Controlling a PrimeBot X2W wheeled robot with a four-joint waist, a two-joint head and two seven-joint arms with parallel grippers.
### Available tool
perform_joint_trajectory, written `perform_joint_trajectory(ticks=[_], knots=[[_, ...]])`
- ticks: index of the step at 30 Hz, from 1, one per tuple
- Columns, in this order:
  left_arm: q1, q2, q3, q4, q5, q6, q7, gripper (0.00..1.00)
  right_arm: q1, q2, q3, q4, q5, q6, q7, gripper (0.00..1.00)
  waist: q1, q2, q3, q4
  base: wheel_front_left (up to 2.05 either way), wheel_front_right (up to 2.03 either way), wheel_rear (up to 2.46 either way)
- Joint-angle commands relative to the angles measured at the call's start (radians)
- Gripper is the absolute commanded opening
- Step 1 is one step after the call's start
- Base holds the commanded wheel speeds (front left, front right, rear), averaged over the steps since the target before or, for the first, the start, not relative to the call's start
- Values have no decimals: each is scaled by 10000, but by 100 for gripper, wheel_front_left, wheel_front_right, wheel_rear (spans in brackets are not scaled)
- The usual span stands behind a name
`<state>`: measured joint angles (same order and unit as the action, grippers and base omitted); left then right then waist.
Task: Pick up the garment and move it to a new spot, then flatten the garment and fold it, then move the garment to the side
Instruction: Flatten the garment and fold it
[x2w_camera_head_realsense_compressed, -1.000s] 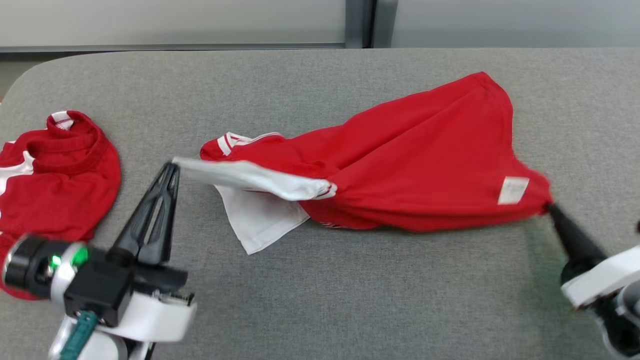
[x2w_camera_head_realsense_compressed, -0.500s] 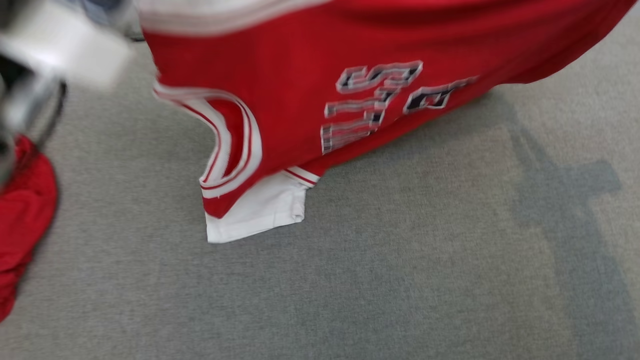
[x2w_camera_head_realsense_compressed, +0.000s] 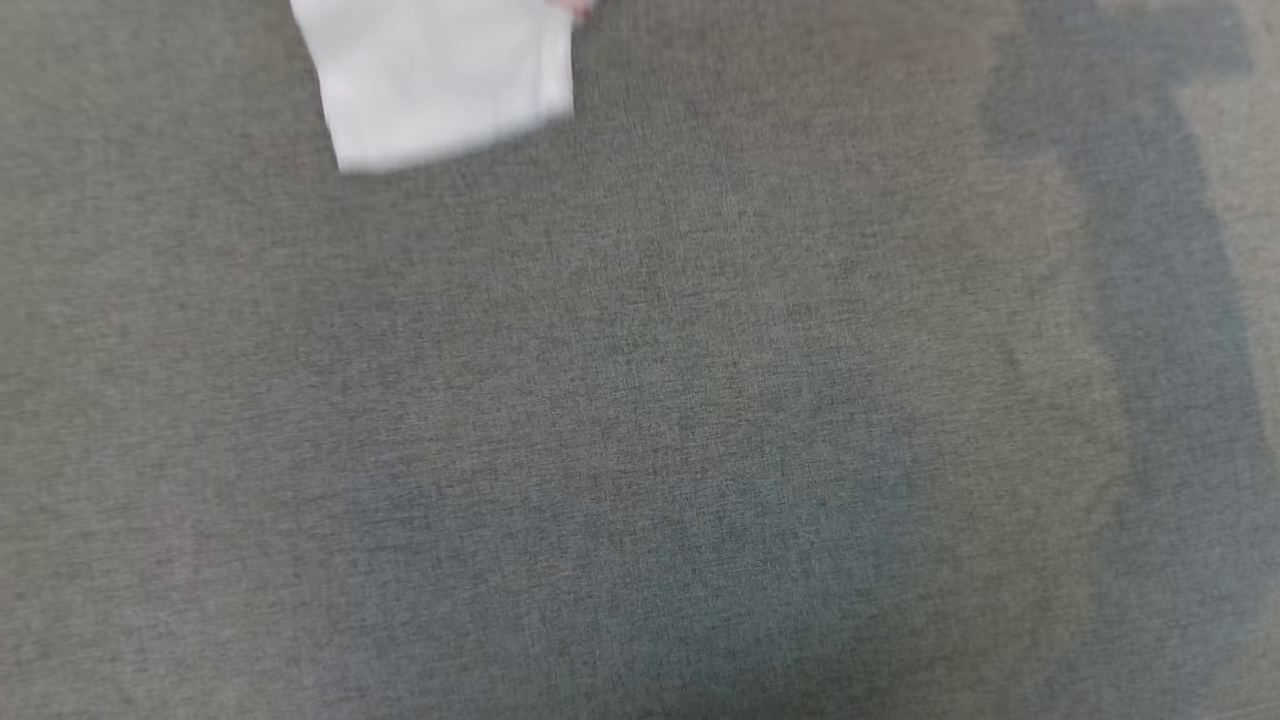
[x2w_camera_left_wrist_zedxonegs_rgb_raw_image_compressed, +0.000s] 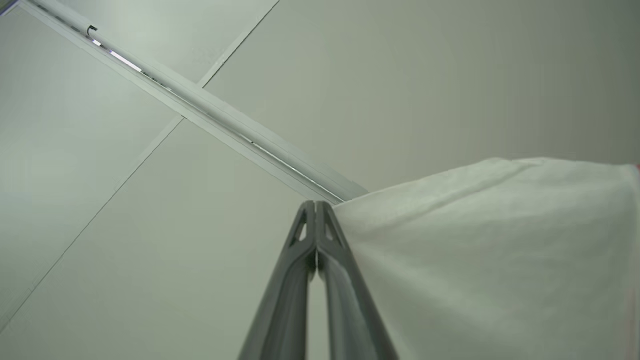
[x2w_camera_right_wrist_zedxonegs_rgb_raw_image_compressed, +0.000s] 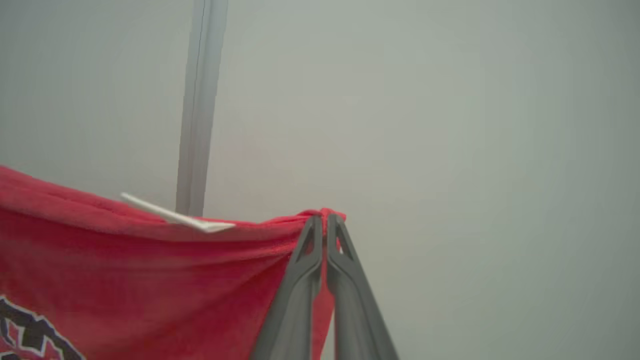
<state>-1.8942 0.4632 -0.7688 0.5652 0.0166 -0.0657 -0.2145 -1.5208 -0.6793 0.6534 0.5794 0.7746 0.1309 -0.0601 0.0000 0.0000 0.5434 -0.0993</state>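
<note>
**Head view: garment (x2w_camera_head_realsense_compressed: 440, 80) hanging by two pinched edges**

In the head view we are looking down on the grey bench (x2w_camera_head_realsense_compressed: 700, 420). A blurred white part of the garment is showing at the upper left, running off the top edge. We cannot tell whether that white flap is touching the bench or hanging just above it. Broad soft shadows (x2w_camera_head_realsense_compressed: 1150, 300) are lying across the bench at the right and through the lower middle.

In the left wrist view our left hand (x2w_camera_left_wrist_zedxonegs_rgb_raw_image_compressed: 316, 206) is pressing its two dark fingers together at the tips, pinching a white edge of the garment (x2w_camera_left_wrist_zedxonegs_rgb_raw_image_compressed: 490, 260). The cloth is spreading away to the right of the fingers and running down out of that view. Behind the fingers a long pale rail (x2w_camera_left_wrist_zedxonegs_rgb_raw_image_compressed: 200, 102) is running diagonally across pale panels.

In the right wrist view our right hand (x2w_camera_right_wrist_zedxonegs_rgb_raw_image_compressed: 324, 220) is pinching a bunched red corner of the garment (x2w_camera_right_wrist_zedxonegs_rgb_raw_image_compressed: 150, 280) between its closed fingertips. The red cloth is stretching leftward from the tips along a taut upper edge and hanging below it. A small white label (x2w_camera_right_wrist_zedxonegs_rgb_raw_image_compressed: 175, 216) is sticking out from that upper edge. Part of some dark, white-outlined lettering (x2w_camera_right_wrist_zedxonegs_rgb_raw_image_compressed: 30, 335) is showing at the lower left corner. A pale upright strip (x2w_camera_right_wrist_zedxonegs_rgb_raw_image_compressed: 197, 110) is standing against the plain wall behind.
</note>
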Motion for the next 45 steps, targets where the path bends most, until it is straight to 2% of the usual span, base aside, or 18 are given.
perform_joint_trajectory(ticks=[1,4,6,10,14,17,18,22,26,28,31,32,35,41,43,45], knots=[[-724,-118,-73,376,370,301,-286,0,-442,106,-66,414,-340,-3,-522,0,0,0,425,-52,0,0,0],[-1255,-201,-233,503,813,812,-487,0,-745,272,-57,884,-804,-3,-1328,0,0,0,584,67,0,0,0],[-1209,-129,-347,-180,923,1110,-502,0,-590,372,72,1031,-977,-3,-1644,0,0,0,677,202,0,0,0],[300,537,-621,-1682,498,1471,-492,0,479,354,553,1096,-1137,-5,-1923,0,0,0,611,490,0,0,0],[2996,1397,-730,-3406,-272,2122,-494,0,2073,336,668,1054,-1000,-5,-2059,0,0,0,322,719,0,0,0],[5723,2128,-748,-4643,-1092,2868,-497,0,3465,401,415,832,-1036,-5,-2067,0,0,0,-66,816,0,0,0],[5723,2128,-748,-4643,-1092,2868,-497,0,3465,401,415,832,-1036,-5,-2067,0,0,0,-66,816,0,0,0],[9461,2863,-620,-6373,-2211,4037,-498,0,5484,327,-266,428,-1100,-5,-2064,0,0,0,-632,855,0,0,0],[12713,3194,-417,-7699,-3288,4769,-498,0,7463,255,-1087,24,-1327,-5,-2064,0,0,0,-1227,890,0,0,0],[14004,3164,-351,-8179,-3704,4926,-502,0,8440,274,-1573,-151,-1423,-6,-2064,0,0,0,-1558,929,0,0,0],[15582,3242,-328,-8682,-4086,4857,-502,0,9993,508,-2399,-470,-1539,-11,-2050,0,0,0,-2050,967,0,0,0],[16392,3387,-350,-8888,-4165,4814,-502,0,10948,685,-2972,-750,-1661,-11,-2047,0,0,0,-2332,974,0,0,0],[17354,3615,-443,-9126,-4285,4873,-501,0,12302,1058,-3762,-1227,-1952,-11,-2046,0,0,0,-2662,950,0,0,0],[18252,4318,-900,-9784,-4208,4747,-131,0,14372,1632,-5190,-2294,-2597,-11,-2046,0,0,0,-2818,977,0,0,0],[18289,4326,-894,-10079,-4208,4883,-5,0,14826,1729,-5499,-2614,-2765,-11,-2046,0,0,0,-2782,957,0,0,0],[18166,4152,-937,-10173,-4246,4792,-42,0,15008,1861,-5591,-2793,-2933,-11,-2046,0,0,0,-2770,874,0,0,0]])
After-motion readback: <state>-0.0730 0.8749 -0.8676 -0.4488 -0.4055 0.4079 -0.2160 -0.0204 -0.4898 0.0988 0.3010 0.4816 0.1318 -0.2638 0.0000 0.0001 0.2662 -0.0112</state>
